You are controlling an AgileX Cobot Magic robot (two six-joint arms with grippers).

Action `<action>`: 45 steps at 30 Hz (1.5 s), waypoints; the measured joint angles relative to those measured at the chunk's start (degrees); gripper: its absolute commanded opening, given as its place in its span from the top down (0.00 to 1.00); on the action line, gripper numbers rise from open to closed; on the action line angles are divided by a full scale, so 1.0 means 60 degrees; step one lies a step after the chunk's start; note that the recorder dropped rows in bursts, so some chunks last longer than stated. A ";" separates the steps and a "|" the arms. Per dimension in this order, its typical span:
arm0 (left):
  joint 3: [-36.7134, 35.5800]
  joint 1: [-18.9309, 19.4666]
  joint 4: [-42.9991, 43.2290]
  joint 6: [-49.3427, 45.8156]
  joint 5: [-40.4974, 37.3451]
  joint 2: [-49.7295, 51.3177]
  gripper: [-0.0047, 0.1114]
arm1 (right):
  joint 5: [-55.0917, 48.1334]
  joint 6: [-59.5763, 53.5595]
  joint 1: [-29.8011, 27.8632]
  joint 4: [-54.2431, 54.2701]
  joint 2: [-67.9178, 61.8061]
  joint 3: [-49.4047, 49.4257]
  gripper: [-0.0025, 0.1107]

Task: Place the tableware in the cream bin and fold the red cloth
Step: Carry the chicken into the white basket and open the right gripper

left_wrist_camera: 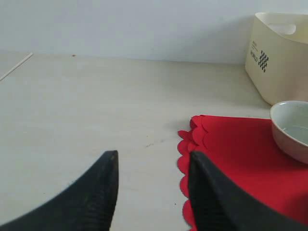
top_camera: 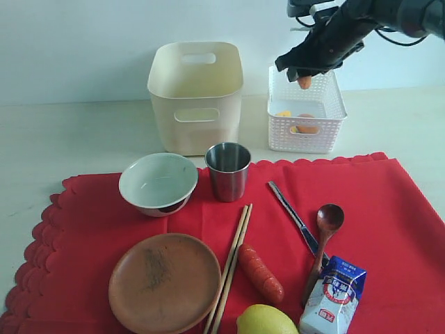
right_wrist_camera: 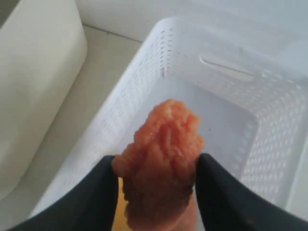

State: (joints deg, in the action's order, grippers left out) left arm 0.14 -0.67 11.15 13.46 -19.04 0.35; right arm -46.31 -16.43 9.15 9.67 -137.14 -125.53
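We are seeing a shiny steel cup (top_camera: pixel 228 170) and a matt red cloth (top_camera: pixel 389 209). The cream bin (top_camera: pixel 196 104) is showing smooth plastic, the white lattice basket (top_camera: pixel 306 136) perforated plastic. The brown plate (top_camera: pixel 165 282), chopsticks (top_camera: pixel 231 264) and spoon (top_camera: pixel 328 218) are looking wooden; the bowl (top_camera: pixel 158 182) is gleaming, glazed. The orange food piece (right_wrist_camera: pixel 163 159) is looking lumpy.

right arm (top_camera: pixel 332 38): black, cabled | left pincer fingers (left_wrist_camera: pixel 94 199): black, ribbed

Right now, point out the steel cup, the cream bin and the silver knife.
steel cup (top_camera: pixel 228 174), exterior view, outer wall.
cream bin (top_camera: pixel 188 139), exterior view, front wall below handle cutout.
silver knife (top_camera: pixel 286 207), exterior view, blade.
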 measured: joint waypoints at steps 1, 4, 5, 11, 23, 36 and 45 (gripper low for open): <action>0.0000 0.0000 0.0000 0.0000 0.0000 0.0000 0.57 | -0.0016 0.0000 0.0000 0.0014 -0.0308 -0.0350 0.98; 0.0000 0.0000 0.0000 0.0000 0.0000 0.0000 0.57 | -0.0039 0.0000 0.0000 0.0014 -0.1051 -0.1268 0.98; 0.0000 0.0000 0.0000 0.0000 0.0000 0.0000 0.57 | -0.0039 0.0019 0.0000 0.0014 -0.1280 -0.1527 0.98; 0.0000 0.0000 0.0000 0.0000 0.0000 0.0000 0.57 | -0.0039 -0.0076 0.0000 -0.0065 -0.2209 -0.2392 0.93; 0.0000 0.0000 0.0000 0.0000 0.0000 0.0000 0.57 | -0.0042 -0.0385 0.0000 -0.0282 -0.2480 -0.2522 0.46; 0.0000 0.0000 0.0000 0.0000 0.0000 0.0000 0.57 | -0.1413 -0.0392 0.0000 -0.0345 -0.2312 -0.3136 0.39; 0.0000 0.0000 0.0000 0.0000 0.0000 0.0000 0.57 | -0.3401 -0.0392 0.0000 -0.0376 -0.1207 -0.3276 0.50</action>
State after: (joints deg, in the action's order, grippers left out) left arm 0.14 -0.67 11.15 13.46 -19.04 0.35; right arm -66.72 -18.78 9.15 7.41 -144.39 -145.18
